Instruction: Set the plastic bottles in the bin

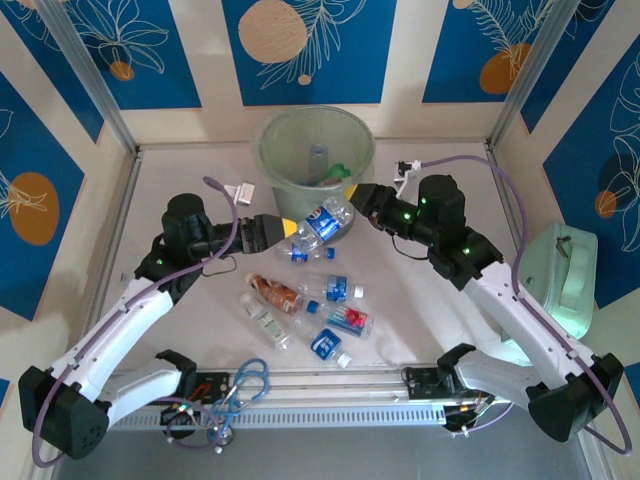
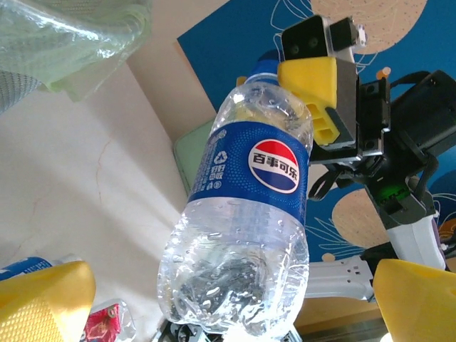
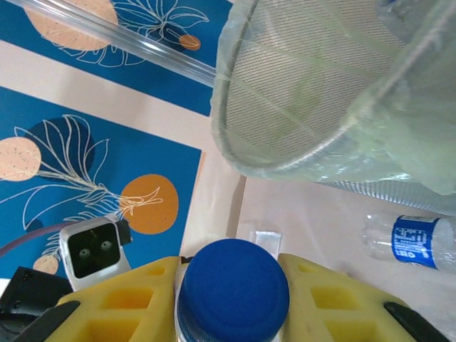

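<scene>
I read this as the carry step for one bottle. My right gripper (image 3: 234, 288) is closed on the blue-labelled bottle (image 2: 249, 214) at its cap end, the yellow pads (image 3: 117, 303) pressed to either side of the blue cap, and the bottle appears to hang clear of the table. Its long axis runs at a steep angle across that hand's fingers. The cap sticks out past the side of the right fingers and the base points away, toward my left gripper (image 1: 282, 229). The left gripper's fingers are spread wide either side of the base and grip nothing; I can't tell whether they touch it. The bin (image 1: 285, 150) stands just beyond the right hand and above its fingertips, with its rim close by. I judge the next move calls for lifting the right hand until the base clears the rim, then tipping the bottle base-first over the mouth before I let go. The left hand should back off so the base doesn't catch it. The loose bottles (image 1: 300, 300) lie below both hands, nearer the bases, and have yet to go in.
</scene>
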{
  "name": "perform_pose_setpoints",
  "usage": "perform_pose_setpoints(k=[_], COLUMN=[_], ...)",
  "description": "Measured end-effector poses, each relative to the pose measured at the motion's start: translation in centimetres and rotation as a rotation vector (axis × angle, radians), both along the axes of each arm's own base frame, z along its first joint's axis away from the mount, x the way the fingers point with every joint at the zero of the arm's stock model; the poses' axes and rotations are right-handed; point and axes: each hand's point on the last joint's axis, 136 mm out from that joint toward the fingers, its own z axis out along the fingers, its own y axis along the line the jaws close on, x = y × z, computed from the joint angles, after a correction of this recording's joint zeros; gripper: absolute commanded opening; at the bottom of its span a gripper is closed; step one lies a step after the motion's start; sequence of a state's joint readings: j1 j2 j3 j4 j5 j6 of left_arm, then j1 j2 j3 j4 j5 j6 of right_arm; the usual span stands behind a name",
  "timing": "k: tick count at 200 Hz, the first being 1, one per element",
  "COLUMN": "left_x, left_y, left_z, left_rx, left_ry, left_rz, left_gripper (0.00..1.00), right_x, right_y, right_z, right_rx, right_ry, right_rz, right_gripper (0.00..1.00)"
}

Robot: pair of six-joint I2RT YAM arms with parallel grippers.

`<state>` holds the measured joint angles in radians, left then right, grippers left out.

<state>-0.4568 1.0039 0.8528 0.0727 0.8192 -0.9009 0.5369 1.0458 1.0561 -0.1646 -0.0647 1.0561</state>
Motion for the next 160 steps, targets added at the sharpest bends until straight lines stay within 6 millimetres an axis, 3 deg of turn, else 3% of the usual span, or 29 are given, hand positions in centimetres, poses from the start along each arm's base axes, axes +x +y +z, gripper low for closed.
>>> perform_pose_setpoints(k=[89, 160], left_x=[-1.5, -2.0], left_y=[-1.7, -1.8], left_z=[-0.3, -0.2], left_rx=[0.037, 0.095], left_ry=[-0.050, -0.122], left_rz=[-0.088, -0.106], left_gripper=[1.00, 0.84], right_x=[0.3, 0.7], right_y=[2.2, 2.9], right_z=[1.3, 0.9], right_rx=[0.004, -0.020], right_ry=[-0.001, 0.039], right_rz=[0.060, 0.067], right_gripper=[0.33, 0.33])
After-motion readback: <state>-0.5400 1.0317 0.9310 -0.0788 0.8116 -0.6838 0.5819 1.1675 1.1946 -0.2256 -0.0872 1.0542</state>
